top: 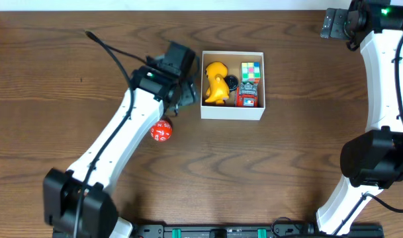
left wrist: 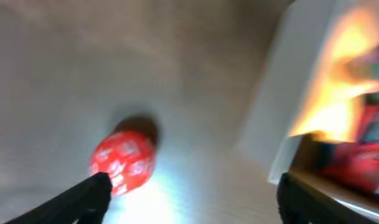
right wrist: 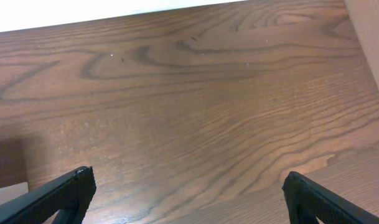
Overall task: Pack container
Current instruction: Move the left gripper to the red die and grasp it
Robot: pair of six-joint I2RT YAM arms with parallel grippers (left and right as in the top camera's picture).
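The container (top: 232, 114), a shallow square box with white walls, stands at the table's centre back. In it lie a yellow duck toy (top: 216, 83), a colour cube (top: 251, 71), a red toy (top: 248, 96) and a small dark thing. A red many-sided die (top: 161, 131) lies on the table left of the box. My left gripper (top: 186, 98) is open and empty just left of the box wall; in the left wrist view the die (left wrist: 123, 162) sits by the left finger, the gripper (left wrist: 192, 196) wide apart, the box wall (left wrist: 282, 118) at right. My right gripper (right wrist: 188, 190) is open over bare wood.
The right arm (top: 380, 73) reaches along the right side to the back right corner (top: 340, 23). The left arm (top: 115, 142) crosses the left half of the table. A black cable (top: 108, 49) runs at the back left.
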